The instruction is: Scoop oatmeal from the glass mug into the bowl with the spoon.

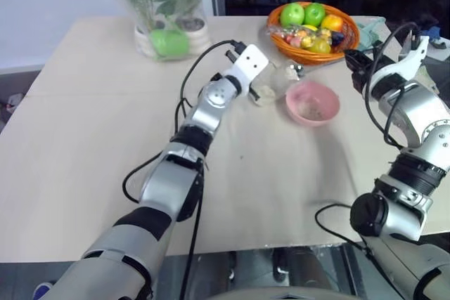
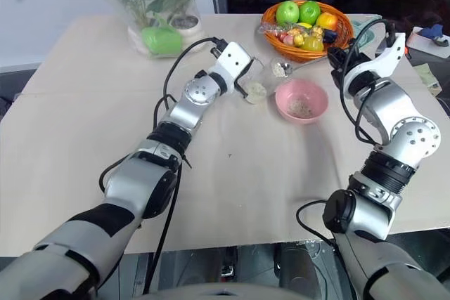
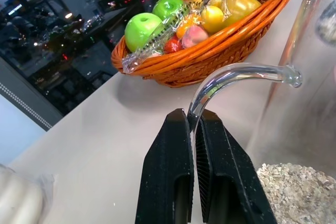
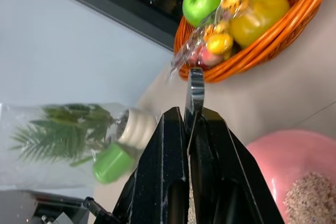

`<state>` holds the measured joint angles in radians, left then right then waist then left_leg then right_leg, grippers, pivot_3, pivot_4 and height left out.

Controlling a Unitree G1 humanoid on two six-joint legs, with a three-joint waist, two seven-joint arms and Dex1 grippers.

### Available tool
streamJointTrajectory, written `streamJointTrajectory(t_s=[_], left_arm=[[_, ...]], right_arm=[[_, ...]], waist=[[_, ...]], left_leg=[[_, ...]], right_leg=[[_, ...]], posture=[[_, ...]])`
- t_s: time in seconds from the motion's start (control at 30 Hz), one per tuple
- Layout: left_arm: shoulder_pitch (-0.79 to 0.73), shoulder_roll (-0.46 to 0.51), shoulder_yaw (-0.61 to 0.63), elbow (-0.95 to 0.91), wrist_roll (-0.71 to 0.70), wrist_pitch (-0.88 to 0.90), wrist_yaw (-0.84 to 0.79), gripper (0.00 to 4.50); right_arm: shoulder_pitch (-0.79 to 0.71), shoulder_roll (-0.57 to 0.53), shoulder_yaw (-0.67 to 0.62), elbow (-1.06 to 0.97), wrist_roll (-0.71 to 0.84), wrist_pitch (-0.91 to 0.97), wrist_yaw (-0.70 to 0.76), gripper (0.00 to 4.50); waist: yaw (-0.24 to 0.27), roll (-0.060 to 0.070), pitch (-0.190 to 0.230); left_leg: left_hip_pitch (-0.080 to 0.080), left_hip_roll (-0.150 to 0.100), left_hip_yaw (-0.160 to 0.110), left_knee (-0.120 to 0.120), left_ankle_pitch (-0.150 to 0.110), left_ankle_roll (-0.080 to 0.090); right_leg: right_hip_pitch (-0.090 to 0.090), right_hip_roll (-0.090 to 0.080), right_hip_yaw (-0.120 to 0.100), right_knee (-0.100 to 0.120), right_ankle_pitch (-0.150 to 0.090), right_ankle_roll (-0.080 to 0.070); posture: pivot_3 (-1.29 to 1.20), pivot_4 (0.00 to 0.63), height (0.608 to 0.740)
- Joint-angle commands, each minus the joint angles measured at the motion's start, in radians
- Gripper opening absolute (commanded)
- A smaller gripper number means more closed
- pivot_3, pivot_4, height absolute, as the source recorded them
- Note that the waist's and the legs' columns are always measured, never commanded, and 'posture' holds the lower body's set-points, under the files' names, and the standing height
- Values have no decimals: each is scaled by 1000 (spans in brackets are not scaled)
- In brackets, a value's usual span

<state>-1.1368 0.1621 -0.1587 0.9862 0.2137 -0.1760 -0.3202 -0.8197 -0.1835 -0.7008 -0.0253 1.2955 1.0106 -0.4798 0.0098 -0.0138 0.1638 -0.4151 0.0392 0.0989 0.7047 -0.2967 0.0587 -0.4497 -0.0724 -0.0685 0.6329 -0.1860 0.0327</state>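
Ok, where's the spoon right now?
The spoon is clamped in the right gripper, its head up between the glass mug and the orange fruit basket, just behind the pink bowl.

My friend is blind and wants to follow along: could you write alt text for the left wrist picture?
Two black jaws are shut on the thin curved handle of a glass mug, which has pale oatmeal at its bottom. Behind it on the beige table sits an orange woven basket of green apples and wrapped fruit.

orange fruit basket (image 1: 313, 41): table's (image 1: 84, 145) far edge | clear bag of potted green plants (image 1: 163, 5): far left
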Motion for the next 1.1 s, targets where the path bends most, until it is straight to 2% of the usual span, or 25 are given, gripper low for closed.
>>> streamJointTrajectory(t_s=[0.03,0.47,0.6,0.7,0.77,0.83,0.9,0.97,1.1], left_arm=[[-43,1,-5,-8,9,-14,8,24],[-68,-4,-14,27,27,-7,6,24],[-70,-7,-10,32,25,-9,4,24],[-68,-9,0,27,16,-1,5,24],[-63,-7,9,10,6,3,-1,24],[-53,-7,21,-20,-15,7,-14,24],[-38,-3,24,-53,-24,16,-24,24],[-26,0,23,-78,-28,28,-29,24],[24,7,56,-179,-75,75,-42,24]], right_arm=[[10,-34,4,-34,49,-47,-11,0],[108,-119,31,-65,133,-130,-39,0],[151,-192,83,-93,84,-117,19,0],[175,-260,179,-135,-16,-122,132,0],[188,-323,285,-158,-142,-143,241,0],[216,-417,435,-190,-327,-207,395,0],[232,-473,536,-208,-449,-276,522,0],[235,-490,580,-211,-516,-325,602,0],[234,-589,732,-228,-789,-516,785,0]], waist=[[0,0,0],[1,0,0],[1,0,0],[1,0,0],[0,0,0],[-1,1,0],[-1,1,0],[1,1,0],[3,1,0]], left_leg=[[0,0,0,0,0,0],[0,0,1,0,0,0],[0,0,1,0,0,0],[0,0,1,0,0,0],[1,0,1,0,0,0],[1,0,1,0,0,0],[0,0,1,0,0,0],[0,0,1,0,0,0],[0,0,1,0,0,0]], right_leg=[[0,0,0,0,0,0],[0,0,0,-5,0,0],[0,0,1,-5,0,0],[0,0,1,-6,0,0],[0,0,1,-5,0,0],[0,0,1,-5,0,1],[0,0,2,-6,0,1],[0,0,1,-6,0,1],[0,0,1,-6,0,1]], posture=[[0,150,740],[0,150,740],[0,150,740],[0,150,740],[0,150,740],[0,150,740],[0,150,740],[0,150,740],[0,150,740]])
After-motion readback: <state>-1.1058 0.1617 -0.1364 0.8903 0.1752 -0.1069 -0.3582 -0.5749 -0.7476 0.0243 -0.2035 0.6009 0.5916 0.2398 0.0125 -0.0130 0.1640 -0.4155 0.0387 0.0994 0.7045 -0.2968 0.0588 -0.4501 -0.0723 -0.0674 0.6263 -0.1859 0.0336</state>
